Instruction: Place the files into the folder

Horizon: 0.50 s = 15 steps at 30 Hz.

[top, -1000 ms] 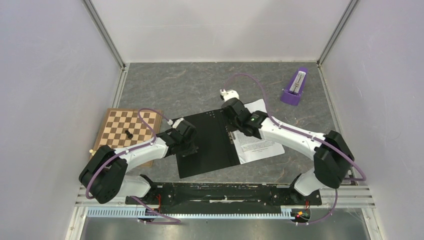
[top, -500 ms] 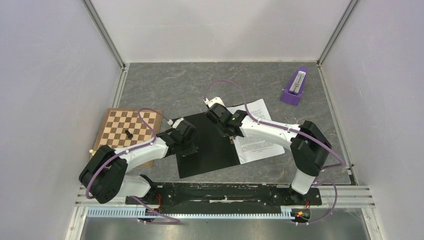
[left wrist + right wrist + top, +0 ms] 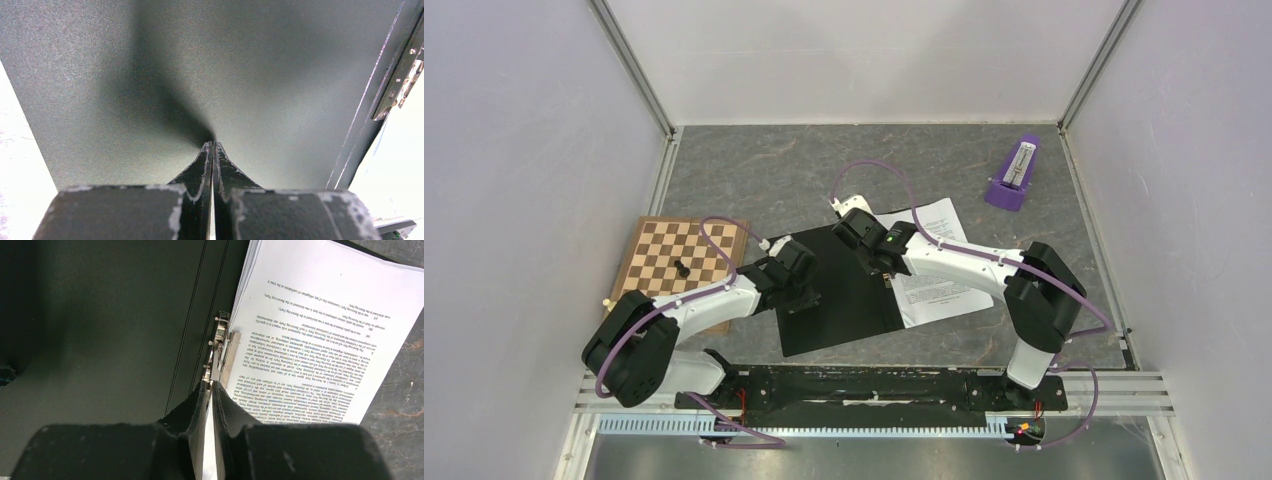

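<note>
Turned, right end effector (image 3: pixel 211 386) pinches folder's (image 3: pixel 834 300) spine clip (image 3: pixel 220 342) beside files (image 3: pixel 310 325); left end effector (image 3: pixel 213 144) shut.

**Clerk:** Entry one, right arm. What differs?

**Checker:** Right gripper (image 3: pixel 212 385) has turned over the folder (image 3: pixel 839 300), its fingers still at the spine clip. The elbow has drawn in toward the centre. The purple cable (image 3: pixel 874 165) loop has shifted left with it.

**Clerk:** Entry two, the files?

**Checker:** The files (image 3: pixel 944 222): part of the far edge was formerly under the gripper and is now uncovered, lying to the gripper's right.

**Clerk:** Entry three, jaws?

**Checker:** Drawn closer than before, pinching the spine clip (image 3: pixel 218 347).
</note>
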{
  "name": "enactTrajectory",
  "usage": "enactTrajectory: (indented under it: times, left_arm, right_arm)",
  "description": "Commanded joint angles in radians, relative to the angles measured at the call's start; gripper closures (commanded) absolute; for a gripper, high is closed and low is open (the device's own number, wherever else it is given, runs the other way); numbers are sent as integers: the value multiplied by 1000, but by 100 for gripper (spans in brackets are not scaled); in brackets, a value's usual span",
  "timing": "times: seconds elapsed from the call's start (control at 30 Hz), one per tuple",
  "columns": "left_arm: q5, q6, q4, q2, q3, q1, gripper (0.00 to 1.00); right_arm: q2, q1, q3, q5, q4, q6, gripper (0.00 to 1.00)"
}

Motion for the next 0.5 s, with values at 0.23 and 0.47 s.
enactTrajectory:
  times: [0.23, 0.47]
  left_arm:
    - [-36, -20, -12, 16, -18, 5, 97]
    - [-35, -20, -15, 15, -18, 5, 97]
  right_arm:
    - [9, 4, 6, 7, 10, 0, 89]
    - [-32, 5, 20, 18, 11, 7, 83]
